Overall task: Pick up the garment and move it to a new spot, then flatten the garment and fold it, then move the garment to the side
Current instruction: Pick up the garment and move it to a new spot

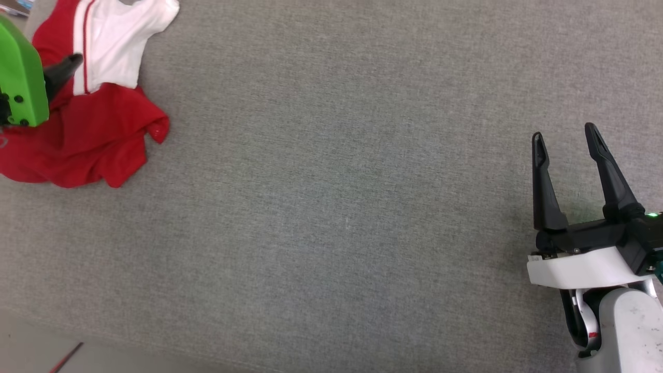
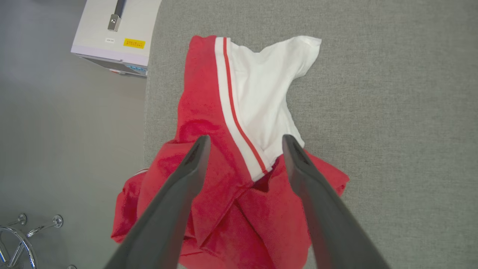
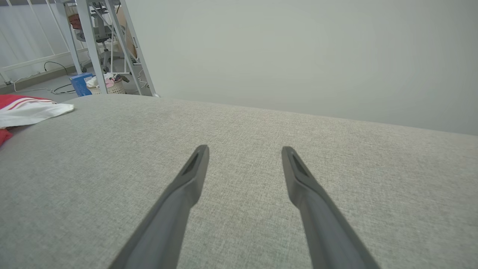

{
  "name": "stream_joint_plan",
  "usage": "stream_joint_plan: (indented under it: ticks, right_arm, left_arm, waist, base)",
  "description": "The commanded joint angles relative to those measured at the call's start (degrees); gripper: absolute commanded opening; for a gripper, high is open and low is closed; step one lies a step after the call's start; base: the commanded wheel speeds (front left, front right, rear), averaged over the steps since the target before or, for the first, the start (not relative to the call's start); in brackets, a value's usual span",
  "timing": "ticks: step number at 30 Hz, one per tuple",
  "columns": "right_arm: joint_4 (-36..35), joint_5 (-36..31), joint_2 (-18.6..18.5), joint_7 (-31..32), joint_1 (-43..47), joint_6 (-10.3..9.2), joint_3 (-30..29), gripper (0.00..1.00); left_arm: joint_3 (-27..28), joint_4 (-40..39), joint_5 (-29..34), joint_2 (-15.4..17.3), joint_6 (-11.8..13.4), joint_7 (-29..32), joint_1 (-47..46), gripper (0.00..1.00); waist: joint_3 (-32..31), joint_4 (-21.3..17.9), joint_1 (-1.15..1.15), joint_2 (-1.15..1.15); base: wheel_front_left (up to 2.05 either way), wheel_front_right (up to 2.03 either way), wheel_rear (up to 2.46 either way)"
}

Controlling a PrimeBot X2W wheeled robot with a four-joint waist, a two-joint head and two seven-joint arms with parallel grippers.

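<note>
The garment (image 1: 98, 129) lies crumpled at the far left of the grey padded surface, red with a white sleeve and red-white trim on top. In the left wrist view the garment (image 2: 209, 112) sits right under my left gripper (image 2: 246, 140), which hovers open above it, its fingertips either side of the striped trim. Part of the red cloth reaches past the surface's left edge. The left gripper's green housing (image 1: 18, 77) and one dark finger (image 1: 65, 70) overlap the garment. My right gripper (image 1: 565, 133) stands open and empty, far to the right. In the right wrist view the right gripper (image 3: 244, 149) is low over bare fabric, with the garment (image 3: 30, 110) at the far left.
The grey fabric surface (image 1: 336, 181) spreads wide between the two arms. Its front edge and the floor (image 1: 31, 347) show at lower left. Off the surface's left side stand a white box (image 2: 115, 33) and a chrome chair base (image 2: 15, 246). A metal frame (image 3: 93, 45) and basket (image 3: 108, 87) stand beyond.
</note>
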Motion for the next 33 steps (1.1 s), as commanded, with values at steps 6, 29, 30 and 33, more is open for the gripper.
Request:
stream_joint_plan:
  ticks: [6,29,30,33]
  right_arm:
    - [-0.57,-0.65,-0.15,-0.51,-2.23,-0.04,0.06,1.00]
    - [1.17,0.87,-0.15,-0.51,-2.03,-0.04,0.64,1.00]
    - [1.27,1.14,-0.15,-0.51,-1.87,-0.04,0.72,1.00]
    - [1.69,2.10,-0.15,-0.51,-1.04,-0.04,0.67,1.00]
  left_arm:
    - [-5.51,4.01,-1.82,0.53,-0.16,4.74,-0.51,1.00]
    - [-16.10,9.70,-3.59,-2.78,-0.16,-3.86,-2.48,0.00]
    - [-16.16,8.61,-3.96,-2.48,-0.16,-4.94,-2.77,0.00]
    - [-17.75,4.08,-3.27,-0.81,-0.16,-8.11,-3.78,0.00]
  waist:
    - [3.25,-2.07,0.00,0.00]
    - [-0.59,-1.88,0.00,0.00]
    - [-1.29,-1.82,0.00,0.00]
    - [-3.76,-1.50,0.00,0.00]
  base:
    - [0.00,0.00,0.00]
    - [0.00,0.00,0.00]
    - [0.00,0.00,0.00]
    - [0.00,0.00,0.00]
